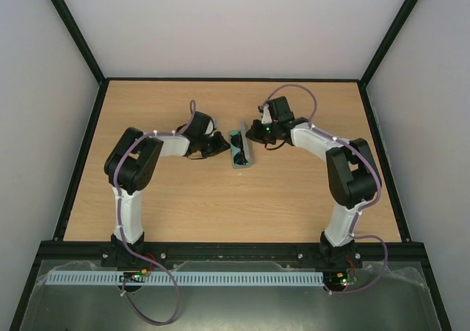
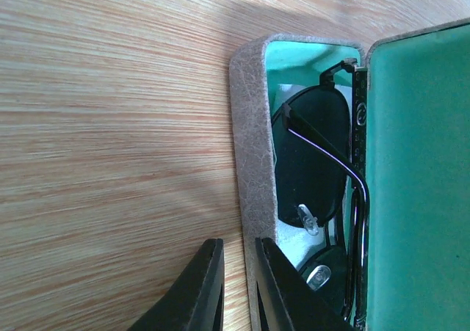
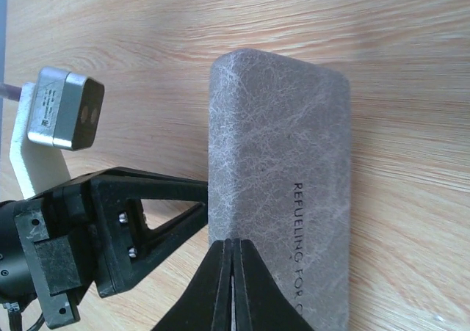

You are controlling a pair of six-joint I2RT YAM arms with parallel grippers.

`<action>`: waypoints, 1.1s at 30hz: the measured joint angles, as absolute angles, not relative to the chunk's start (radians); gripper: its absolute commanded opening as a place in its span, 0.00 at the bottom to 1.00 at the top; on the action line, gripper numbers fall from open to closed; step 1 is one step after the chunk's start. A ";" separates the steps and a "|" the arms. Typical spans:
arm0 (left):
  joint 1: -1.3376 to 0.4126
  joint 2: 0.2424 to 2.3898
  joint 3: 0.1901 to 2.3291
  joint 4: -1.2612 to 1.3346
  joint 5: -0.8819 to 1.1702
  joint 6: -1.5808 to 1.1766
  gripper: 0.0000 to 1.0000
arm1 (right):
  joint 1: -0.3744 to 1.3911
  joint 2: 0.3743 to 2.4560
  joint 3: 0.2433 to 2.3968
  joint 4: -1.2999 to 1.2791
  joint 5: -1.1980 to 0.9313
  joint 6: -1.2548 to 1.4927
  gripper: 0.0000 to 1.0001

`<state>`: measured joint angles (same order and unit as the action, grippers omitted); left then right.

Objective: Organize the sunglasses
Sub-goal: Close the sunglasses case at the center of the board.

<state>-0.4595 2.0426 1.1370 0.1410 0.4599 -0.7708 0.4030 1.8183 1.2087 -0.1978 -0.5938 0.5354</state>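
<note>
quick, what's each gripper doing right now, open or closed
left gripper: slightly open, empty, tips at the grey case's side wall.
right gripper: shut, empty, tips against the outside of the lid.

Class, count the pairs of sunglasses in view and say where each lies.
1. The sunglasses lie folded inside the open case. No other pair shows, though the lid could hide something behind it.
</note>
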 measured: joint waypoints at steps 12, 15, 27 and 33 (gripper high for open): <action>-0.455 2.045 1.133 0.152 0.473 -0.771 0.14 | 0.487 1.895 1.252 -0.173 -0.566 0.548 0.05; -0.450 2.045 1.120 0.173 0.481 -0.770 0.14 | 0.499 1.919 1.252 -0.189 -0.562 0.549 0.07; -0.347 1.840 0.912 0.155 0.496 -0.750 0.65 | 0.501 1.930 1.351 -0.311 -0.491 0.525 0.34; -0.319 1.594 0.828 0.057 0.472 -0.715 0.99 | 0.456 1.953 1.499 -0.410 -0.351 0.509 0.23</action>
